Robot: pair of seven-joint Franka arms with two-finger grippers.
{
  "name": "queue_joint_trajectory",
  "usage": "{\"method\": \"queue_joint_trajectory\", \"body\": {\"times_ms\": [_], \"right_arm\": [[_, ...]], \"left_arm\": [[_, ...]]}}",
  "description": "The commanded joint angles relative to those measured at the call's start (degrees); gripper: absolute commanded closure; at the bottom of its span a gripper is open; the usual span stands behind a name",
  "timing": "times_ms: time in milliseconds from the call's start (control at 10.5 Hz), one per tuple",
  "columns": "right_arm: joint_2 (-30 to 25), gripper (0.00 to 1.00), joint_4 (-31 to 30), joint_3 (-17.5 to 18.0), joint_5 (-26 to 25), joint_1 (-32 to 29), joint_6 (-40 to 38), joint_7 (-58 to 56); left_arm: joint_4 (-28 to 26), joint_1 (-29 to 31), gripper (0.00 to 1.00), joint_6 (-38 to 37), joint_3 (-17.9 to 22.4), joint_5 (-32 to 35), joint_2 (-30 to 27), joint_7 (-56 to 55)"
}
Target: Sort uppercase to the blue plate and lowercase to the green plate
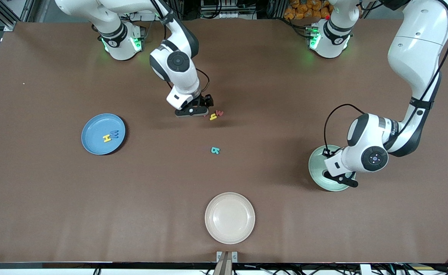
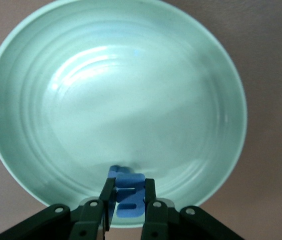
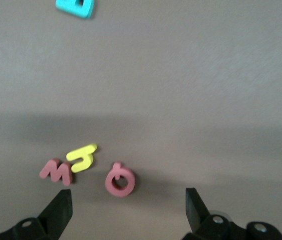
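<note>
We note the left gripper (image 2: pixel 127 212) hanging over the green plate (image 2: pixel 41 75), its jaws pinched tight on a small blue letter (image 2: pixel 129 192) (the letter stands between the fingers (image 2: pixel 107 200), just above the plate's rim-side floor). The plate's basin under it holds nothing else that we can see; in the front view the arm's wrist covers much of the plate (image 1: pixel 317 168), which sits toward the left arm's end of the table.

The right gripper (image 3: pixel 126 212) hangs low over the table's middle with its jaws spread wide and nothing between them. Just under the gap lies the red Q (image 3: pixel 120 181); beside it, touching each other, are the yellow hooked letter (image 3: pixel 81 157) and the red w/m letter (image 3: pixel 56 171). The teal letter (image 1: pixel 215 150) lies apart from this cluster, nearer the front camera, with bare tabletop all round it.

The blue plate (image 1: pixel 94 130) sits toward the right arm's end; in it we see the yellow H (image 1: pixel 107 138) and a blue W/M letter (image 1: pixel 114 133) side by side. The cream plate (image 1: pixel 229 217) lies close to the table's front edge, bare. Wide brown table (image 1: pixel 55 210) stretches between the three plates, and no plate is near the letter cluster.
</note>
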Motion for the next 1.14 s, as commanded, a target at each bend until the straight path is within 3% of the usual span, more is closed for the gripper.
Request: {"method": "queue_joint_trajectory", "body": {"times_ms": [0, 95, 190, 286, 571, 1048], "right_arm": [[1.10, 0.00, -0.63, -0.33, -6.54, 1.19, 2.40, 5.70], [1.97, 0.00, -0.63, -0.33, -11.18, 1.97, 2.75, 9.73], [2.59, 0.00, -0.63, -0.33, -14.28, 2.24, 3.28, 12.38], [2.94, 0.00, -1.33, -0.33, -14.66, 2.16, 5.20, 12.41], [4.09, 0.02, -4.49, -0.33, -14.75, 1.72, 12.94, 12.41], [4.97, 0.27, -6.25, -0.33, -18.17, 1.19, 16.55, 12.49]], "left_arm": [[0.05, -0.12, 0.66, 0.51, 0.18, 1.32, -0.10, 0.68], [0.05, -0.12, 0.55, 0.51, 0.18, 1.23, -0.10, 0.68], [0.05, -0.12, 0.14, 0.51, 0.09, 1.32, -0.19, 0.77], [-0.04, -0.30, 0.00, 0.51, 0.18, 1.14, -0.28, 1.73], [-0.12, -0.83, 0.00, 0.42, 0.44, 0.44, -0.71, 1.82], [-0.30, -3.28, 0.00, -0.02, -0.70, -0.35, -1.86, 1.47]]}}
